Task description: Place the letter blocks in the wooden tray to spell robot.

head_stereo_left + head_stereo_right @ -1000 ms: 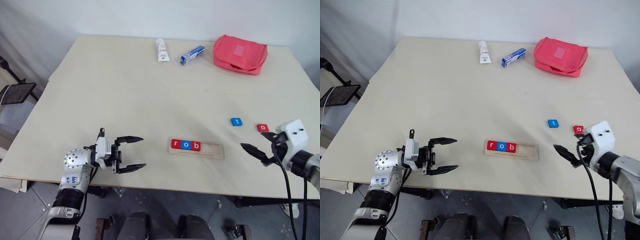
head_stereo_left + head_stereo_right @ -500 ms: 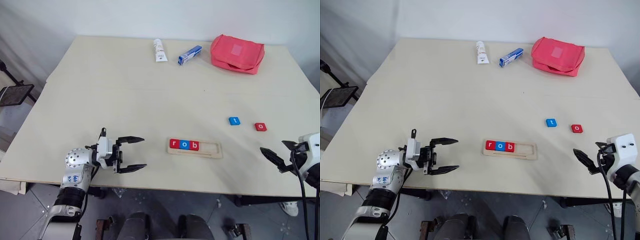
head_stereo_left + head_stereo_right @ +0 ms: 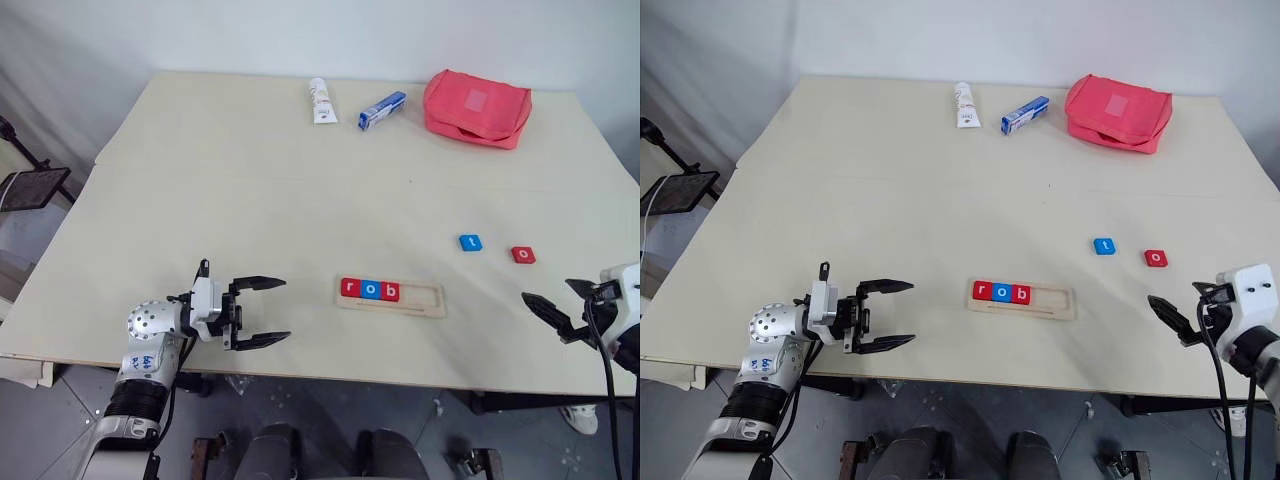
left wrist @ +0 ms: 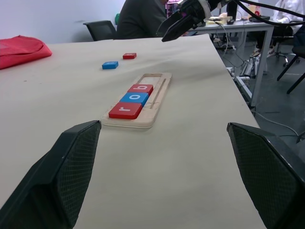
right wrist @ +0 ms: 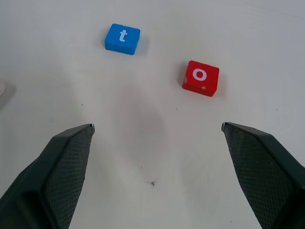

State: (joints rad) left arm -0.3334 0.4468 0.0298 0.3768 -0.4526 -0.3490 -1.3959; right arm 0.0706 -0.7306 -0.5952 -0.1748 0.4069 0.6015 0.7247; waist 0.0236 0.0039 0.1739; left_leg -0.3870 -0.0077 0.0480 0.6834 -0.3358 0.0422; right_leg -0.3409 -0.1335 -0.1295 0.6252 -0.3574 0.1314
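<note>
Currently the wooden tray [image 3: 391, 298] lies near the table's [image 3: 250, 180] front edge with the red r [image 3: 349, 288], blue o [image 3: 371, 290] and red b [image 3: 391, 292] blocks seated side by side at its left end. Its right portion is bare. The blue t block [image 3: 470, 242] and red o block [image 3: 523, 255] lie loose on the table beyond the tray's right end, slightly apart. Both the left gripper [image 3: 262, 312] and right gripper [image 3: 556, 305] stand wide, holding nothing.

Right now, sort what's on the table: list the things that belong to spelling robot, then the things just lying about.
Belongs to the job:
- wooden tray, holding the r, o and b blocks
- blue t block, loose on the table
- red o block, loose beside it

Just lying about:
- white tube
- blue-and-white box
- red pouch
</note>
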